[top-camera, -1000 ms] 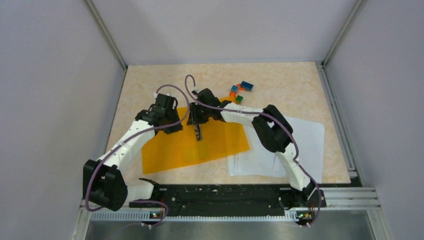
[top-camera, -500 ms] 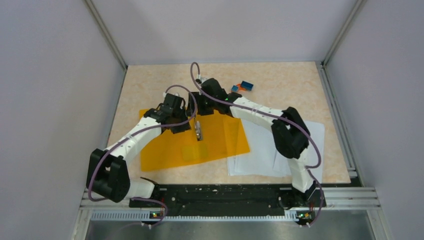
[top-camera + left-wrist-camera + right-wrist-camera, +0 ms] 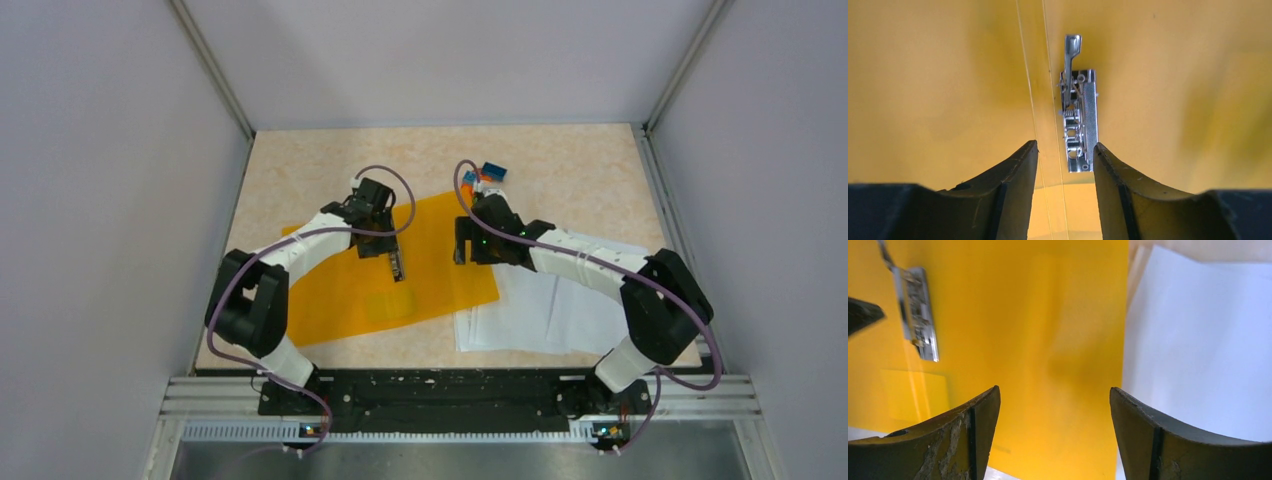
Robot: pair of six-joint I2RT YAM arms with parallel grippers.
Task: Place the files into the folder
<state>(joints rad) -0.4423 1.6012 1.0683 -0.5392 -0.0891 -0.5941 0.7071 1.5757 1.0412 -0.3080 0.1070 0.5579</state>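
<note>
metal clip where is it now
Top view: the metal clip lies on the orange folder, left of centre, by the left gripper; the left wrist view shows its end between the open fingers.

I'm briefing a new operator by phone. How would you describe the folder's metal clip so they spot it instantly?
Find the orange folder lying open on the left half of the table. Along its centre fold, by the left gripper, sits the clip: a narrow silver strip with a lever, the only shiny metal there.
</note>
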